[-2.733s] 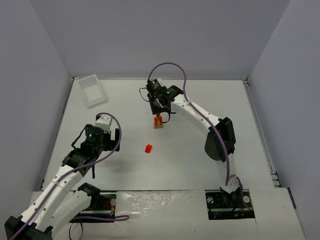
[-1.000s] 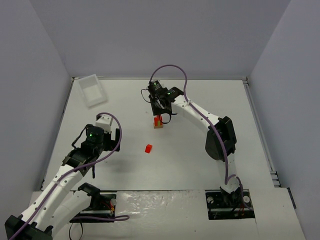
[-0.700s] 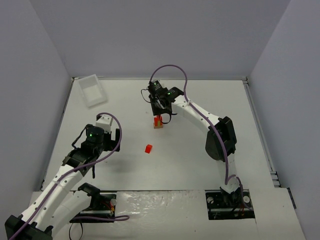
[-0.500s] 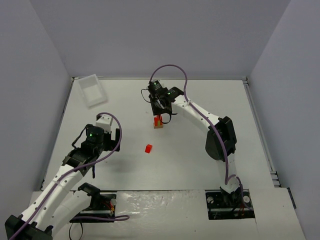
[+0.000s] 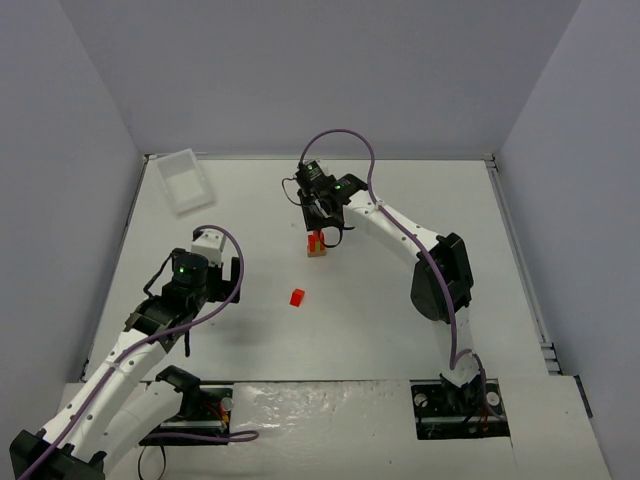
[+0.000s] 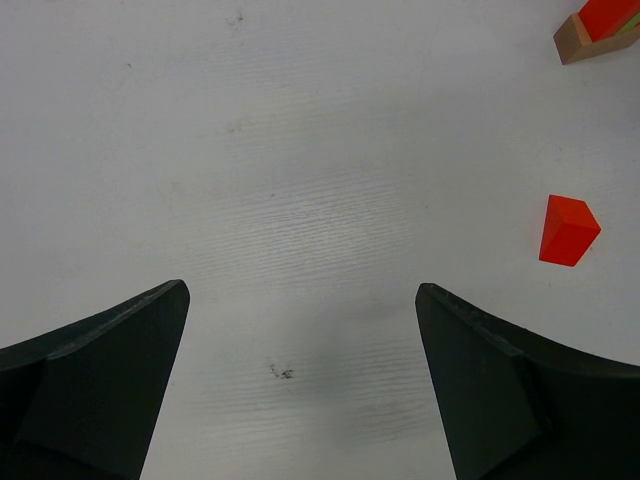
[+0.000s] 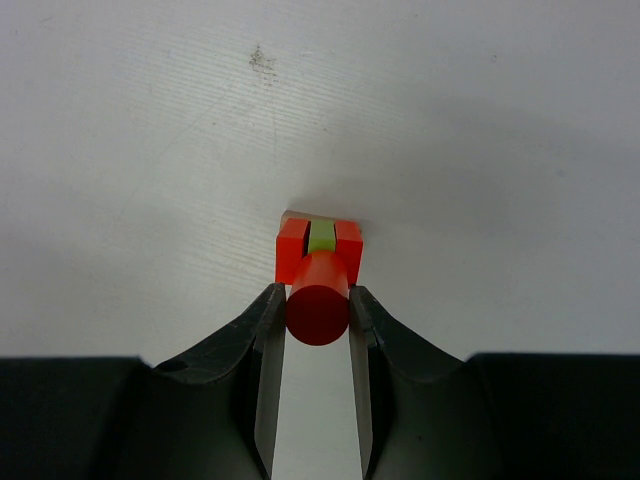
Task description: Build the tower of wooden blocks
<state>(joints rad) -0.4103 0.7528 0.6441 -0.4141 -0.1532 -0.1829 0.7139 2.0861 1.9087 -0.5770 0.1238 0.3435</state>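
We see the right gripper (image 7: 316, 296) closed on a red cylinder (image 7: 317, 306), its two dark fingers pressed against the cylinder's sides with the round end facing the wrist camera; the cylinder sits directly over the wood block tower (image 7: 319, 243), where two red pieces flank a lime-green piece on a tan base; from this angle we cannot tell whether the cylinder touches the stack or hangs just above it. In the top view the tower (image 5: 316, 245) stands on the table (image 5: 400, 300) near its middle, just under the right wrist. The left gripper (image 6: 300, 300) is spread wide over bare table, holding nothing and touching nothing; a loose red block (image 6: 568, 230) lies to its right, apart from both fingers and from the tower; a clear tray (image 5: 185, 180) rests in the far left corner.
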